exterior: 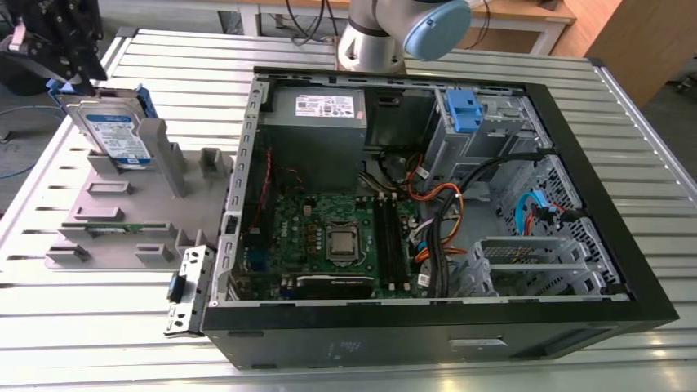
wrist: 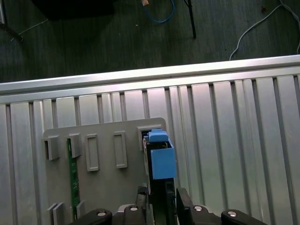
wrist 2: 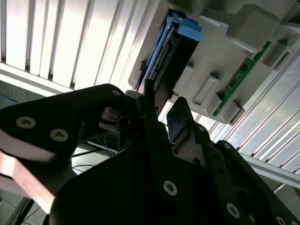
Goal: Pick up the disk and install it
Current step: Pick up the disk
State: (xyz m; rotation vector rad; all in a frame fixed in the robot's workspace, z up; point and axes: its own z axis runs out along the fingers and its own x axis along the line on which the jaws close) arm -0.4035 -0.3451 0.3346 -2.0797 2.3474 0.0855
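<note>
A: Item one, the disk?
B: Disk [exterior: 117, 135]: silver-grey, blue frame, white-and-blue label. Stands upright on edge in a slot of the grey holder [exterior: 120, 208], outside the case [exterior: 436, 331].
A: And the holder?
B: Holder: flat slotted tray on the ribbed worktop [exterior: 621, 139], just beside the case, toward the exterior view's left. Also carries a green strip [exterior: 114, 229], lying in another slot, apart from the disk.
A: Gripper?
B: Gripper [exterior: 78, 77]: black, directly over the disk's top edge and close to it. In the first wrist view the jaws stand apart, one finger [wrist: 142, 202] to each side of the disk's narrow edge. Whether they touch it, I cannot tell.
A: The case itself?
B: Case: black, lying open on the worktop, board [exterior: 326, 237] facing up, orange and black cables [exterior: 436, 204] beside it. Grey power supply [exterior: 316, 122] in the corner nearest the arm [exterior: 397, 37]. Blue latch [exterior: 463, 110] on the bay next to that.
</note>
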